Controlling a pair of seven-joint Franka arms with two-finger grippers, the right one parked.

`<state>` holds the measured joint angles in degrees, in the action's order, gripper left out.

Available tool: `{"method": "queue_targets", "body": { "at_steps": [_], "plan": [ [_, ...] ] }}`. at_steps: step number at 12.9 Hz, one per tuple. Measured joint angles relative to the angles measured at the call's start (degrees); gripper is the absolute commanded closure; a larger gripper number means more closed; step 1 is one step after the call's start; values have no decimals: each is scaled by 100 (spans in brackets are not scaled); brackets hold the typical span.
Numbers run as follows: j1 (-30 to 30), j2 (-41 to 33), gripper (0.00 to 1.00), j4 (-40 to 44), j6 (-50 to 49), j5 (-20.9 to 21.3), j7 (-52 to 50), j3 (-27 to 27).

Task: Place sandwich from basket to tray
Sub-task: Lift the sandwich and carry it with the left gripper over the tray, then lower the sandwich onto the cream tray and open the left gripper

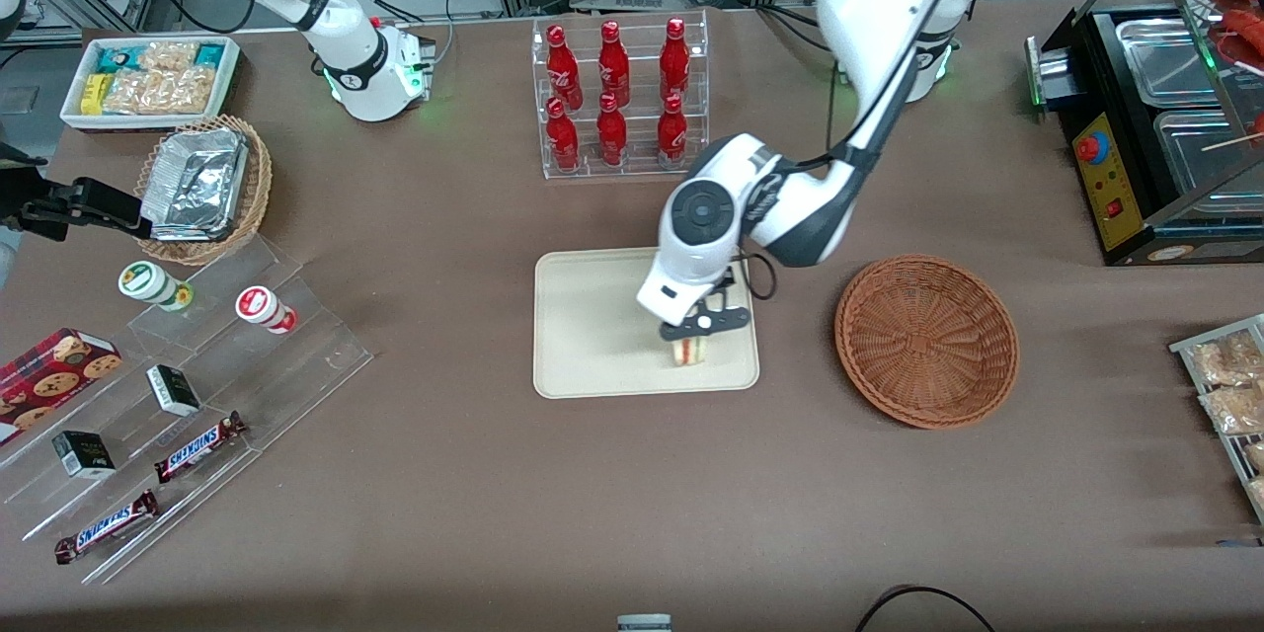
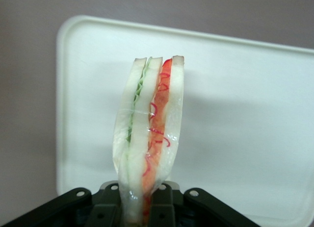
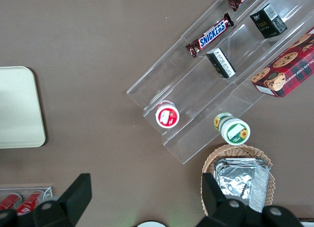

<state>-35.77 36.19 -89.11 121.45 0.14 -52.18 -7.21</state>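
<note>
The sandwich (image 1: 688, 350) is a wrapped wedge of white bread with green and red filling, standing on edge over the cream tray (image 1: 592, 336). My left gripper (image 1: 694, 334) is shut on it from above, over the part of the tray nearest the basket. In the left wrist view the sandwich (image 2: 149, 134) rises from between the black fingers (image 2: 164, 207), with the tray (image 2: 245, 114) beneath it. Whether the sandwich touches the tray surface I cannot tell. The reddish-brown wicker basket (image 1: 926, 340) sits beside the tray, toward the working arm's end, and holds nothing.
A clear rack of red bottles (image 1: 618, 94) stands farther from the front camera than the tray. Toward the parked arm's end lie a tan basket with foil containers (image 1: 202, 186), a snack bin (image 1: 150, 79) and a clear stepped stand (image 1: 188, 395) with candy bars. A black warmer (image 1: 1155, 118) stands at the working arm's end.
</note>
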Motion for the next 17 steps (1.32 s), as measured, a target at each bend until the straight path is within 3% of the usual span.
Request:
{"method": "queue_targets", "body": {
  "at_steps": [4,9,10,11,17],
  "plan": [
    [-371,528,100,546,-9,2,-403,13],
    [-425,711,100,745,-76,18,-732,27],
    [-426,758,73,800,-120,52,-780,33],
    [-427,810,1,862,-164,95,-799,38],
    [-415,815,0,1148,-305,121,-846,71]
  ]
}}
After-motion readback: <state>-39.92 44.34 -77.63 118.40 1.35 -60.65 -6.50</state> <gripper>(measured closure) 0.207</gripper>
